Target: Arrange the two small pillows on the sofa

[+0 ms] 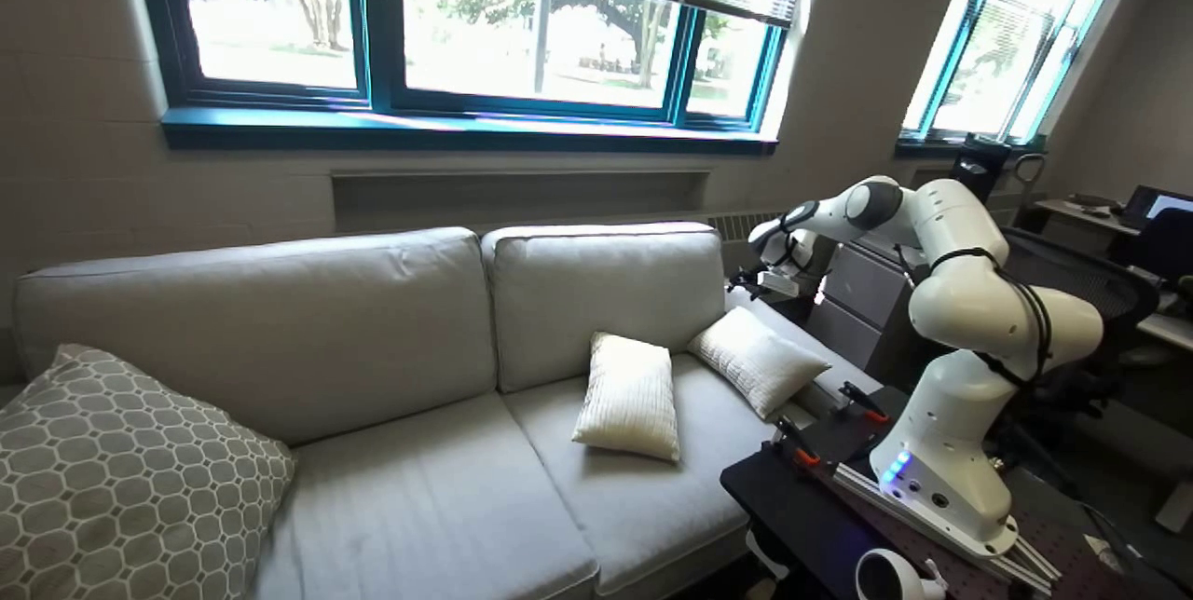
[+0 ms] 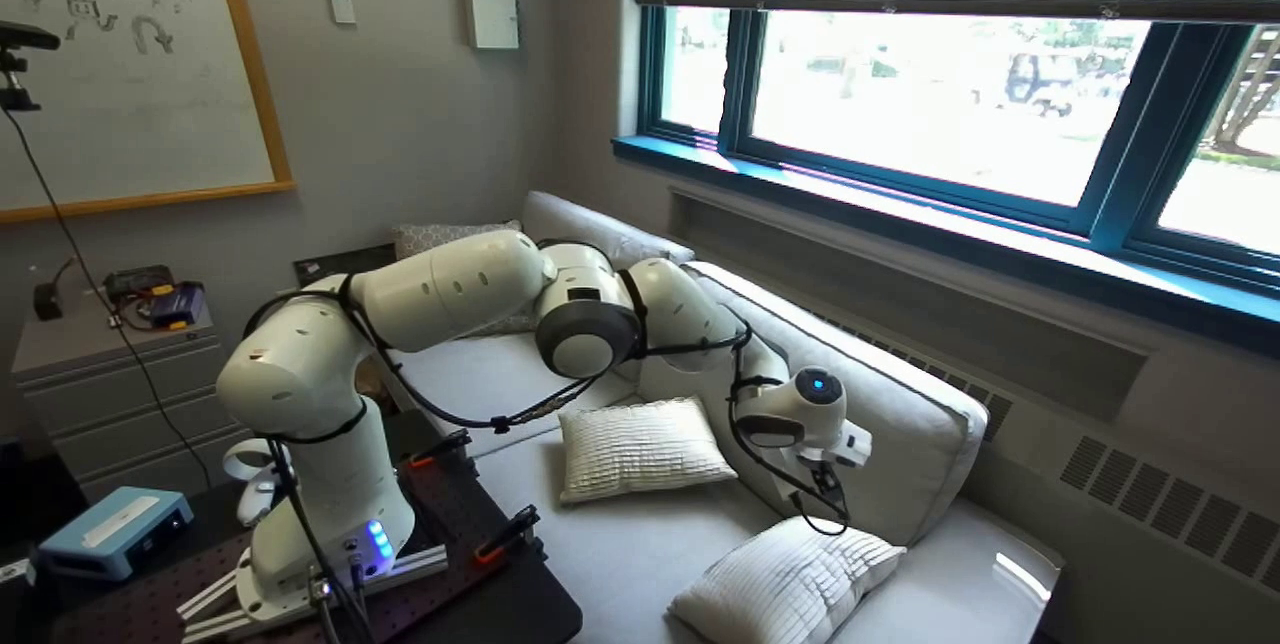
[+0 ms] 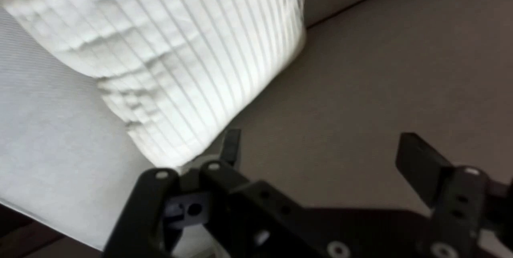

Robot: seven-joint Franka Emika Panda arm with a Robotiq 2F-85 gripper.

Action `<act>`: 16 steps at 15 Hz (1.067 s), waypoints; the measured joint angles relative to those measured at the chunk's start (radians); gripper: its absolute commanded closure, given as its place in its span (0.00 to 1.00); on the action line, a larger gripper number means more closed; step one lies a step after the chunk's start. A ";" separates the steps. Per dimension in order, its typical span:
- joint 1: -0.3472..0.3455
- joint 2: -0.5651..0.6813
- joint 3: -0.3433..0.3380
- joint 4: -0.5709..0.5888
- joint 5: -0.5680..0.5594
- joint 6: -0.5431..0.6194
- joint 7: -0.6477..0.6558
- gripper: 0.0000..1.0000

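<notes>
Wrist view: looking at the gripper [image 3: 320, 150] gaping wide, gripping nothing, with one finger [image 3: 230, 146] hovering right by a corner of, at a guess, the armrest-side pillow [image 3: 192, 57]. Not telling touching from almost touching there, sorry.

Going outward, finding that same pillow lying tilted by the back corner of the sofa [image 1: 419, 497], seemingly leaning on the armrest [image 2: 960, 564], and spotting the inner pillow [image 1: 629, 400] tilted near the back edge of the same seat, farther in from the armrest.

Worrying a bit about the next move: by swinging sideways this close, risking a shove and slumping the pillow off the armrest; by pinching only loose cloth, risking a drop. Also eyeing the drooping cable loop [image 2: 830, 526] as a possible snag.

Struggling with the fingers, too small and dark in both exterior views. Missing the top of the armrest-side pillow, cut off in the wrist view, plus the lower end of that pillow [image 2: 780, 589] in an exterior view. Barely catching the patterned cushion [image 2: 422, 236] in an exterior view, peeking out behind the robot arm [image 2: 450, 289].
</notes>
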 measured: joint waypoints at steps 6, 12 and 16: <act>-0.043 -0.131 0.218 -0.266 0.003 0.040 -0.195 0.00; -0.060 -0.144 0.221 -0.296 0.001 0.046 -0.214 0.00; -0.054 -0.137 0.211 -0.288 0.001 0.046 -0.203 0.00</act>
